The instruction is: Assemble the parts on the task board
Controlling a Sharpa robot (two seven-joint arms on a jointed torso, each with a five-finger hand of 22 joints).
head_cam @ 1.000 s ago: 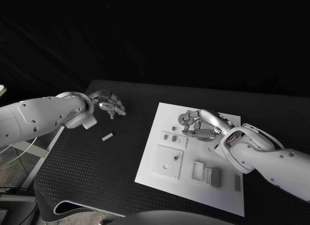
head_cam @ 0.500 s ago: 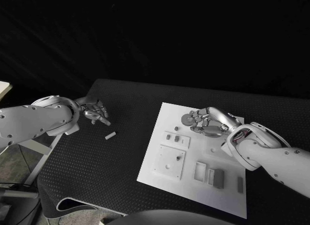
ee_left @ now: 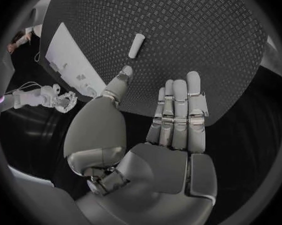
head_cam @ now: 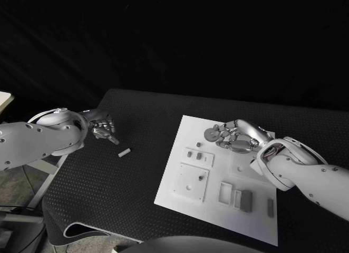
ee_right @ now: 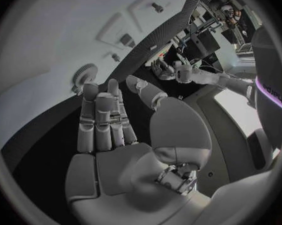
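Task board [head_cam: 191, 197] lies mid-table, small parts [head_cam: 245, 200] seated on it. One loose part [head_cam: 124, 153] rests off-board on the mat. Left hand [head_cam: 103, 128] hovers near it, empty, fingers apart; the right hand [head_cam: 234, 138] over the board's far end appears empty too. Pickup pending; left must descend and pinch.

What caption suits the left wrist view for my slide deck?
Left hand, fingers apart and empty, above a loose part on the table.

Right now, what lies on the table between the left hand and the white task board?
One small pale cylindrical part on bare black mat, between the left hand and the white task board, in the head view.
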